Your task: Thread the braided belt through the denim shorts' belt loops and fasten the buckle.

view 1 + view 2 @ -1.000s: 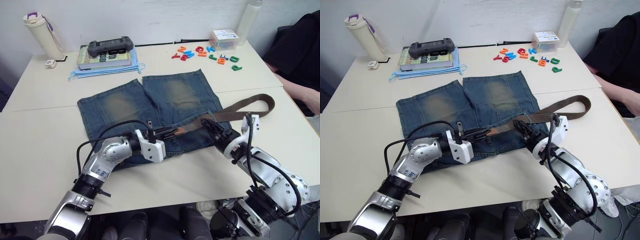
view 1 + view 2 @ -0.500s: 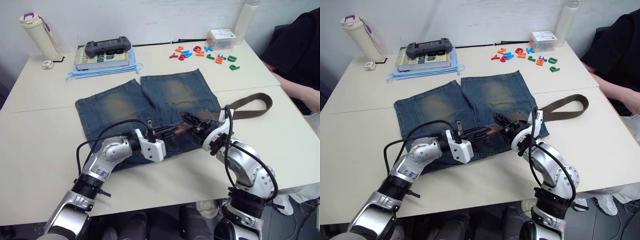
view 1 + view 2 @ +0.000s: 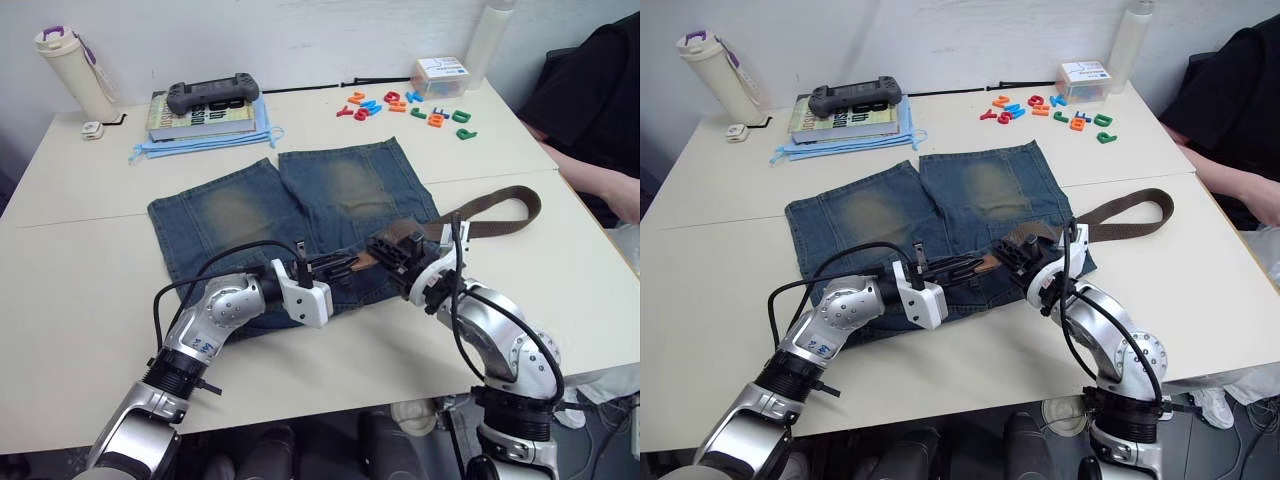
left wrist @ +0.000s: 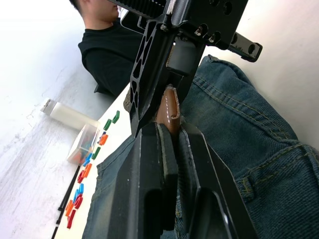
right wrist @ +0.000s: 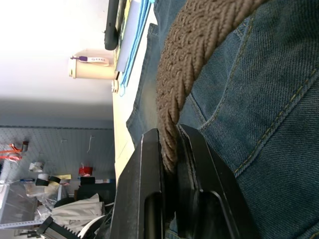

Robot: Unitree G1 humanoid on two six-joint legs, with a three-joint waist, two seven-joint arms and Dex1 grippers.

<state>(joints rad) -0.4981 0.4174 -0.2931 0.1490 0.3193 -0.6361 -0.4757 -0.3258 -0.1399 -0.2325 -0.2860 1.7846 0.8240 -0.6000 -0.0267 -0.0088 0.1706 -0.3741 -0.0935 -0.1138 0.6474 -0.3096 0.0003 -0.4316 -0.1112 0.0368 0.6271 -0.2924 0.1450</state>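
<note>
Left eye view: the denim shorts (image 3: 300,225) lie flat in the middle of the pale table (image 3: 70,290), waistband toward the robot. The braided belt (image 3: 495,205) runs from a loop on the table to the right of the shorts, across the right part of the waistband and on toward the centre. The left gripper (image 3: 345,266) lies low over the waistband, its fingers closed on the belt's tan leather tip (image 3: 358,263). The right gripper (image 3: 392,250) sits just to the right of it, clamped on the brown strap. At the far edge of the table are a book (image 3: 205,112) with a game controller (image 3: 212,93) on top, a tumbler (image 3: 68,72), coloured letters (image 3: 405,108) and a small clear box (image 3: 442,76). A person in black (image 3: 590,95) sits at the right.

Right eye view: the same layout, with the two grippers almost tip to tip over the waistband.

Left wrist view: the left gripper's fingers (image 4: 157,169) are pressed together on the tan tip (image 4: 169,112), with denim beneath. The right gripper (image 4: 167,55) stands right beyond the tip, touching or nearly touching it.

Right wrist view: the right gripper's fingers (image 5: 149,184) are shut on the woven strap (image 5: 194,55), which curves away over the denim.
</note>
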